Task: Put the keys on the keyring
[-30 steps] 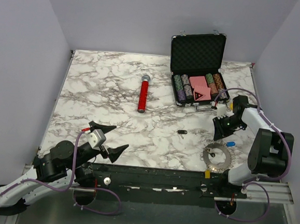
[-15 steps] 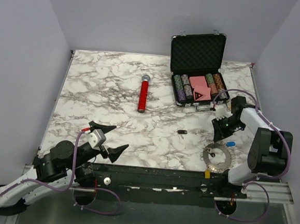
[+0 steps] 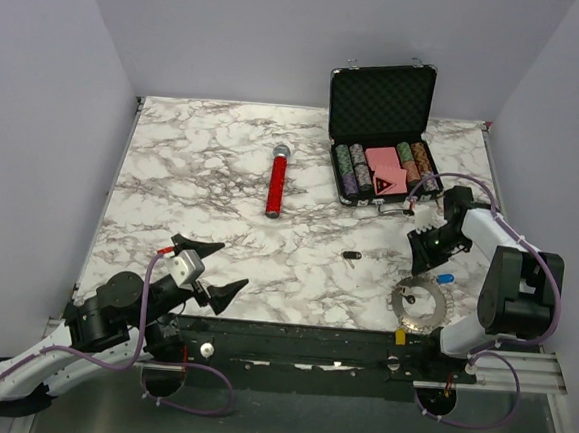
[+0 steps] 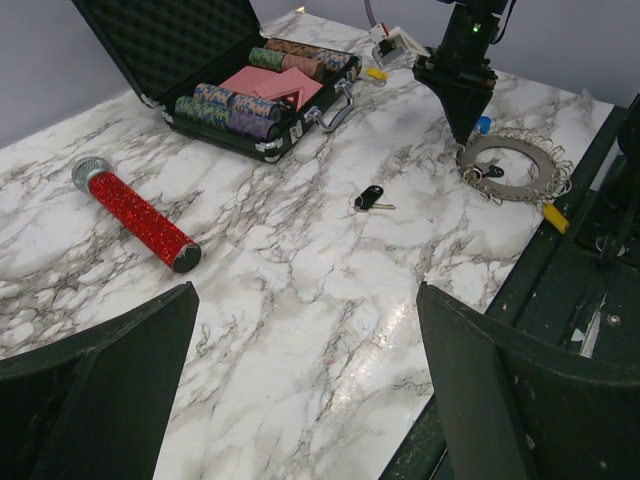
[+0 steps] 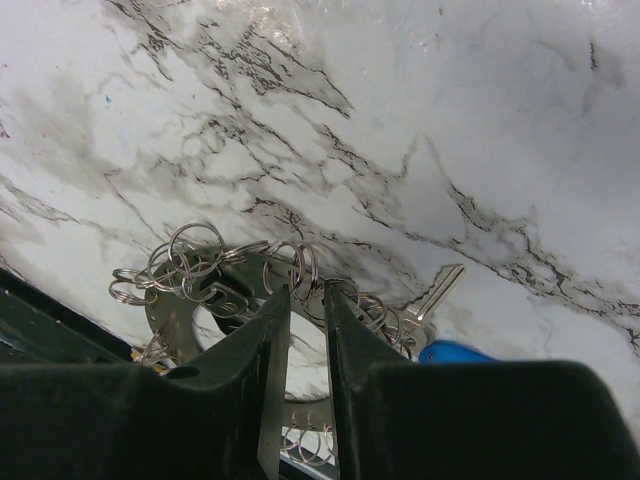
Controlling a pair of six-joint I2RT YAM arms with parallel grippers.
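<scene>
The right tool (image 3: 425, 255) has barely moved over the last second. The left tool (image 3: 230, 264) has not shifted; it hangs spread wide over the desk's (image 3: 193, 169) near left edge, gripping nothing.

The right tool's fingers are drawn almost together with only a thin slit between them and nothing in it. It is poised tip-down just beyond the keyring (image 3: 418, 303). The keyring lies flat near the front right edge of the desk, with a yellow tag (image 3: 400, 336) at its near side.

From the right wrist, the fingers hide the keyring's lower part and most of the blue-headed key (image 5: 452, 352), which lies just beside the keyring. From the left wrist only a sliver of blue shows behind the tool's tip. A small dark piece on the keyring (image 4: 490, 171) is too small to identify. The black-headed key (image 3: 352, 256) lies alone, well to the left.

The open case (image 3: 382, 103) holds chips and pink cards (image 3: 386, 169); one card's red mark is too small to read.
</scene>
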